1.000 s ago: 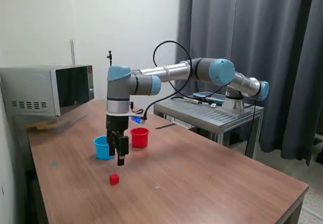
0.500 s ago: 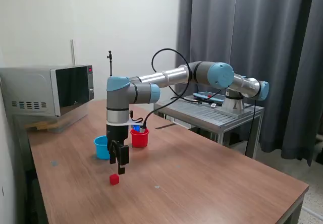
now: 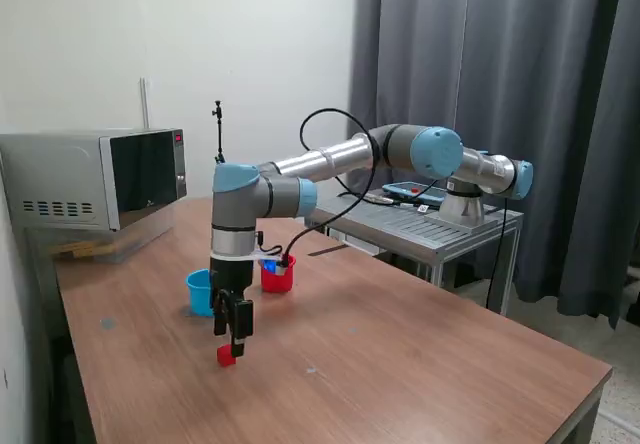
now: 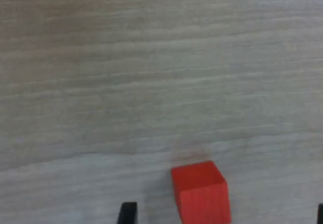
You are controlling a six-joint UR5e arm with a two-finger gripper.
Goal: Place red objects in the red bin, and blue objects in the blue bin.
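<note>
One red cube (image 4: 201,193) on wooden table (image 3: 420,354).

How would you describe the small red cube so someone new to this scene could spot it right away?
Start at the wooden table and find the two cups beside the arm's wrist. The gripper hangs in front of them, and the red cube sits on the bare wood just below its fingers. Unlike the red cup, it is tiny and square.
</note>
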